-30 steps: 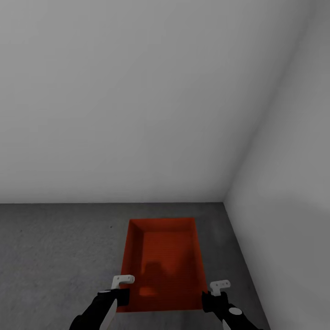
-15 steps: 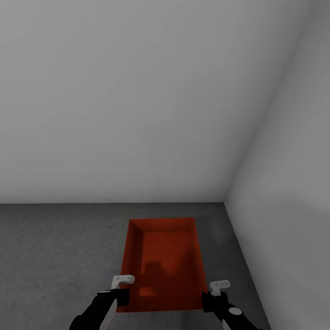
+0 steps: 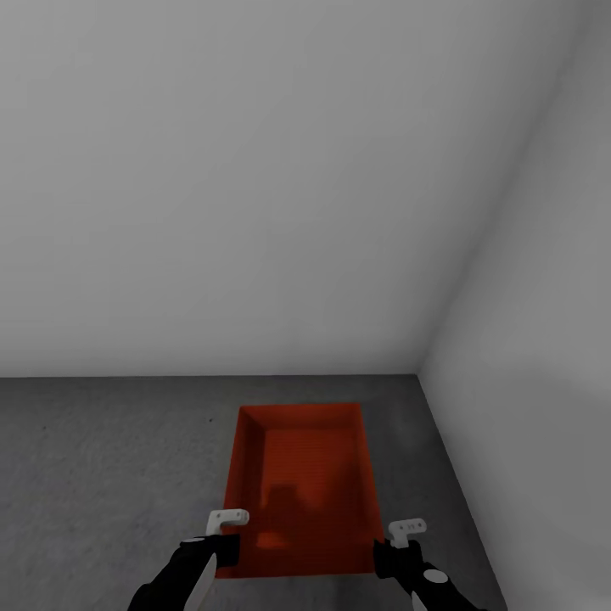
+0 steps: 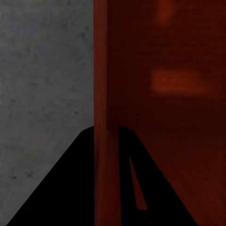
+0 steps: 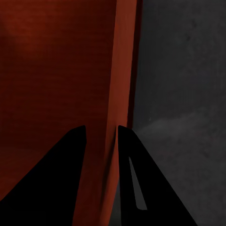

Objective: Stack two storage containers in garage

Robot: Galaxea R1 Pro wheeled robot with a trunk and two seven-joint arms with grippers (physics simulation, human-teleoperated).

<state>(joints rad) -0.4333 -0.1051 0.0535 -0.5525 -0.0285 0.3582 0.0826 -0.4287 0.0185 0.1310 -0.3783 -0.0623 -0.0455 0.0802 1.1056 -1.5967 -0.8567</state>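
Observation:
One rust-red open-top storage container (image 3: pixel 301 484) is held lengthwise above the dark grey concrete floor (image 3: pixel 110 475) of the garage, near the corner of two white walls. My left gripper (image 3: pixel 227 519) sits at its left long wall near the front, and my right gripper (image 3: pixel 406 529) sits at its right long wall. In the left wrist view the left gripper (image 4: pixel 106 136) straddles the thin red wall (image 4: pixel 106 70), which fills the gap between the dark fingers. In the right wrist view the right gripper (image 5: pixel 101 136) closes on the other red wall (image 5: pixel 123 70) the same way.
A plain white-grey wall (image 3: pixel 212 187) rises just behind the container. A second wall (image 3: pixel 543 382) runs close along its right side, leaving a narrow strip of floor. Open concrete stretches to the left.

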